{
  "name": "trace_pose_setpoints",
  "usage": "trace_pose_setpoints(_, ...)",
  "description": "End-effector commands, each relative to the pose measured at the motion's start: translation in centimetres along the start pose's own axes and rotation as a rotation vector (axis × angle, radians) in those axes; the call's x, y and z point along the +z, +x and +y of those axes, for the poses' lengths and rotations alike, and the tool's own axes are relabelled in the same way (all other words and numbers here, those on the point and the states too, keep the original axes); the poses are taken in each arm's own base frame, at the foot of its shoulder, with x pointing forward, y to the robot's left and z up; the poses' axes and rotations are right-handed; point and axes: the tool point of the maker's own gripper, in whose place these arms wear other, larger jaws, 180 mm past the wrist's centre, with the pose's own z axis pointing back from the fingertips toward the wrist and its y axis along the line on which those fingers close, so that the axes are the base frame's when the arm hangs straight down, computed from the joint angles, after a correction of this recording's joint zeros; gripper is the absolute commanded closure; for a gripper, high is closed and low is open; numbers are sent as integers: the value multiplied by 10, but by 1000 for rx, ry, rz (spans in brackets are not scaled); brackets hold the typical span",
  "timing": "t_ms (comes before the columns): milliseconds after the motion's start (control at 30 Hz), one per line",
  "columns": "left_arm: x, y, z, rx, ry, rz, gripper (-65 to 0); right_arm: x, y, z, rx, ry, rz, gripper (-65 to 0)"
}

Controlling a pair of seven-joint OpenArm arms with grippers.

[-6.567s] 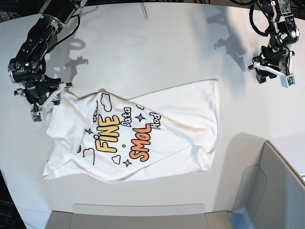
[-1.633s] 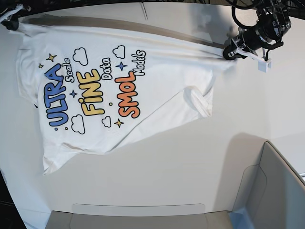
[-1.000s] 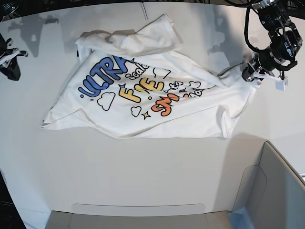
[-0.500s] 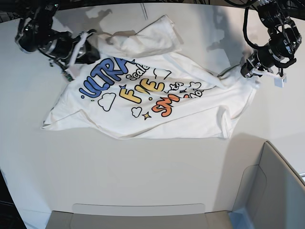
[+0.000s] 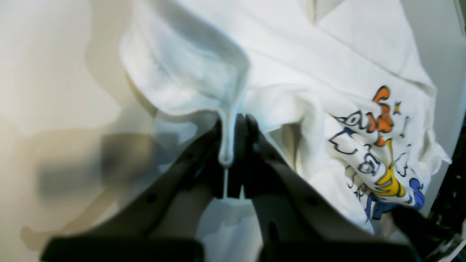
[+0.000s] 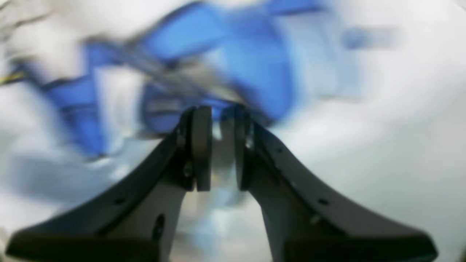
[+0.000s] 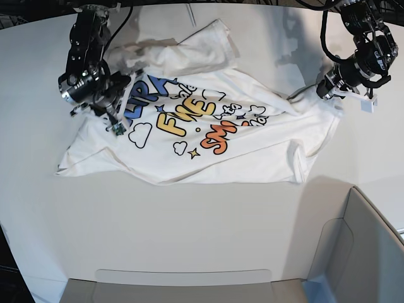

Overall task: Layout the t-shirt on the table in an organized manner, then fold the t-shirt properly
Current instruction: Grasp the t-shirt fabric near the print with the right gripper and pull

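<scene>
The white t-shirt [image 7: 252, 145] lies crumpled on the table [image 7: 189, 233], print side up, with a sleeve folded over at the far side. My left gripper [image 7: 324, 93], at the right of the base view, is shut on a pinched fold of the shirt's right edge; the left wrist view shows that gripper [image 5: 231, 156] with white cloth squeezed between its fingers. My right gripper [image 7: 121, 113] hovers over the blue "ULTRA" letters at the shirt's left. In the blurred right wrist view this gripper [image 6: 222, 123] shows a narrow gap between its pads above the blue print [image 6: 255, 72].
A grey-white bin wall [image 7: 363, 252] stands at the near right corner. A flat pale ledge [image 7: 183, 278] runs along the front edge. Bare tabletop stretches between the shirt and that ledge.
My right arm has swung from the shirt's far left corner down onto the "ULTRA" letters, and its jaws have parted slightly. The left gripper has kept its hold on the shirt's right edge.
</scene>
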Motion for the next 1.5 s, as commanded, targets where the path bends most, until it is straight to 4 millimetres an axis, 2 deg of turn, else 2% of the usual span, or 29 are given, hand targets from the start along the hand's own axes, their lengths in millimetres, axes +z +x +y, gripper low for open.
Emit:
trace_pose_setpoints(0, 5, 8, -5, -16, -13, -16, 0, 8, 22, -18, 9, -57, -54, -118)
trace_pose_setpoints(67, 4, 6, -6, -10, -18, -14, 0, 13, 44, -43, 11, -134, -66, -118)
trace_pose_setpoints(200, -3, -5, -11, 21, -42, 0, 0, -3, 75, -80, 2, -163, -19, -118)
trace_pose_setpoints(300, -7, -12, -16, 43, -59, 7, 0, -5, 89, -84, 0, -154, -24, -118)
trace_pose_setpoints(400, -7, -12, -16, 44, -60, 8, 0, 17, 95, -84, 20, -201, -96, -118)
trace_pose_setpoints(433, -6, -12, -15, 42, -57, 8, 0, 24, 90, -77, 51, -209, -114, -118)
trace_pose_setpoints(567, -6, -12, -15, 40, -55, 7, 0, 47, 71, -26, 247, -167, -191, -118)
trace_pose_setpoints(633, -7, -11, -15, 39, -56, 8, 0, 41, 56, 0, 267, -85, -184, -118)
trace_pose_setpoints(767, -7, -11, -16, 39, -56, 6, 0, 29, 24, 30, 265, 21, -133, -118)
trace_pose_setpoints(967, -8, -14, -17, 36, -56, 14, 0, 23, 4, 62, 347, 98, -86, -118)
trace_pose_setpoints(1100, -14, -22, -23, 9, -63, 50, 0, 23, 6, 97, 557, 157, -89, -118)
trace_pose_setpoints(1200, -19, -28, -16, 32, -54, 76, 0, 26, 17, 119, 701, 180, -120, -118)
trace_pose_setpoints(1367, -33, -43, 3, 104, -30, 138, 0, 33, 58, 108, 799, 49, -187, -119)
trace_pose_setpoints(1467, -34, -45, 3, 114, -31, 144, 0, 41, 86, 110, 850, 3, -270, -121)
